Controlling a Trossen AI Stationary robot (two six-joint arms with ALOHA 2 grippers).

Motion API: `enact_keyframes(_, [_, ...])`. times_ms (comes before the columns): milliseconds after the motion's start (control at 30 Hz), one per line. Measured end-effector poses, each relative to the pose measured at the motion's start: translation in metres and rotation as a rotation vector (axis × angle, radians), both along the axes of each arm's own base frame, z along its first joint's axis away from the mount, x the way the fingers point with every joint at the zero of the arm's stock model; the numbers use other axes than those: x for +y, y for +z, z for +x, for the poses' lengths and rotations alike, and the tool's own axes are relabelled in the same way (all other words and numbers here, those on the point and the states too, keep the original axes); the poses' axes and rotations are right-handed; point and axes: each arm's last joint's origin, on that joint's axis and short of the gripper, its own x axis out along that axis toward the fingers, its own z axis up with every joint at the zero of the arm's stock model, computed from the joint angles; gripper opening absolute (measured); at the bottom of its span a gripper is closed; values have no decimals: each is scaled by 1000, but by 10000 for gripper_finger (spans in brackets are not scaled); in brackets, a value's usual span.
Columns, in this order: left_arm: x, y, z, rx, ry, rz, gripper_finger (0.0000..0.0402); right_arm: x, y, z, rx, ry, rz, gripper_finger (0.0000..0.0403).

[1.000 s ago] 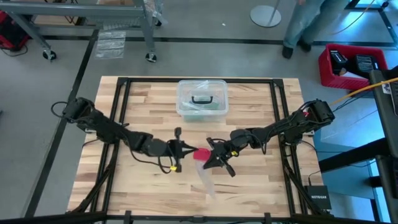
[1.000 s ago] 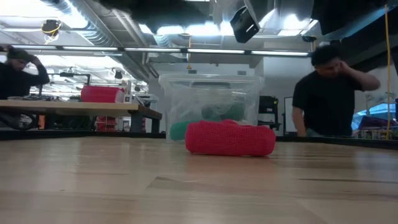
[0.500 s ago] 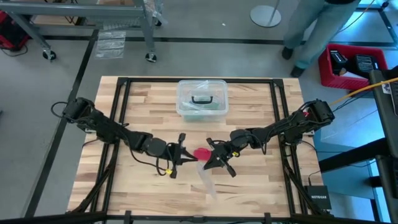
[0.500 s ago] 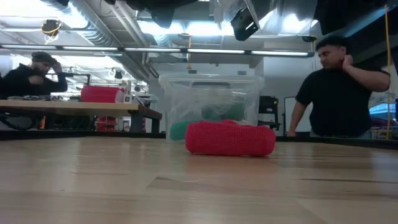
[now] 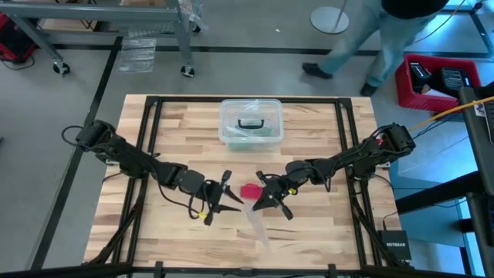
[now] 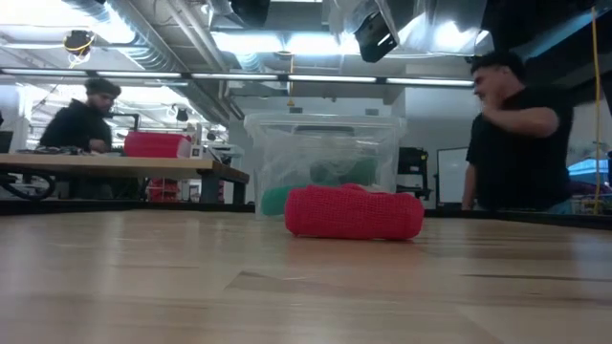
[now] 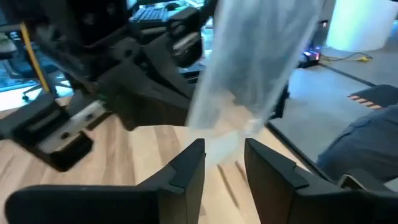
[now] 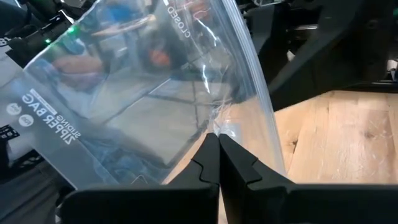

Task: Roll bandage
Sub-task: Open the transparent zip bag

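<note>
1. Right gripper sits just right of the red rolled fabric bandage, its dark fingers pinched tight on the edge of a clear plastic zipper bag.
2. That bag trails from the right gripper toward the front edge of the table, past the bandage.
3. Left gripper hovers just left of the bandage, its two fingers parted with a gap between them and nothing gripped; the bag's clear film hangs just ahead of the tips.
4. The bandage lies on the light wooden table as a short red cylinder, between the two grippers, touching neither from what the overhead shows.
5. Behind the bandage stands a clear plastic box with a black handle, something green inside it.
6. Beyond the table, a person in a black shirt and another at a far desk.
</note>
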Motion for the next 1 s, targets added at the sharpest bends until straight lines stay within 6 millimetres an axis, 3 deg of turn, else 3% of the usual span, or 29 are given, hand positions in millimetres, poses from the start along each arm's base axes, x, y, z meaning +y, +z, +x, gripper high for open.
enact_keyframes(267, [11,0,4,0,39,2,99,0,1,0,-6,0,1,0])
enact_keyframes(600, [7,0,3,-13,-32,17,96,0,1,0,-10,-12,-3,0])
enact_keyframes(1000, [9,3,4,-58,-2,60,95,0,1,0,-10,-13,-3,0])
